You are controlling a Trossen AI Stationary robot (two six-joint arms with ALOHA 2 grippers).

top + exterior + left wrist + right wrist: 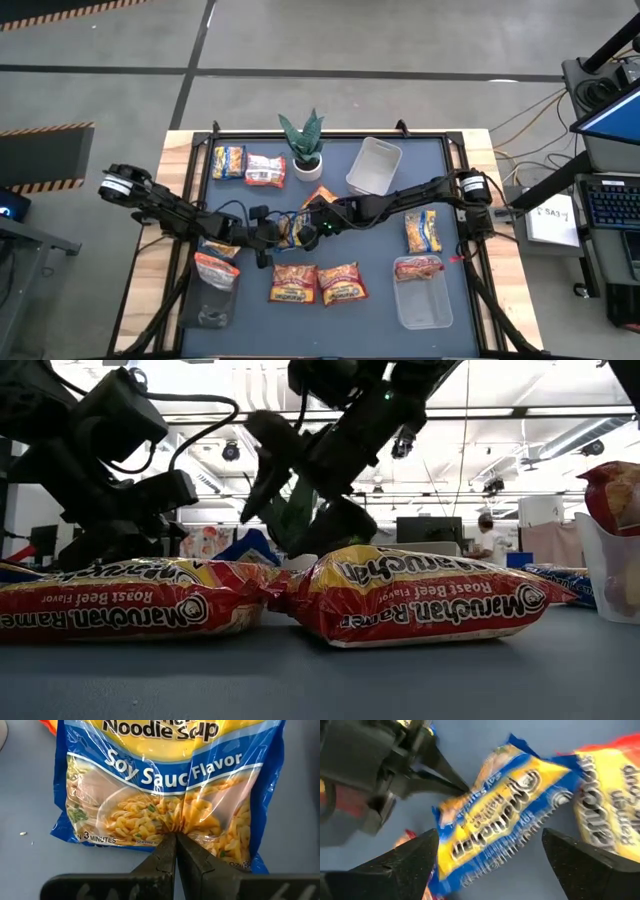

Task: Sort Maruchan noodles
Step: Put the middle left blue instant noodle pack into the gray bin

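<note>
A dark table (380, 310) carries noodle packets (343, 283), bins (373, 166), plant (305, 150).

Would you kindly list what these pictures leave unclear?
- High view: the blue soy sauce packet is mostly hidden under both arms.
- Left wrist view: its top edge is cut off.
- Right wrist view: its print is blurred.
- Low view: the potted plant is hidden behind the right gripper.

Blue-yellow packet (165, 795): "Noodle Soup", "Soy Sauce Flavor", "3 MINUTES". Two red packets (420, 595): "Maruchan Ramen", "Roast Beef Flavor".
</note>
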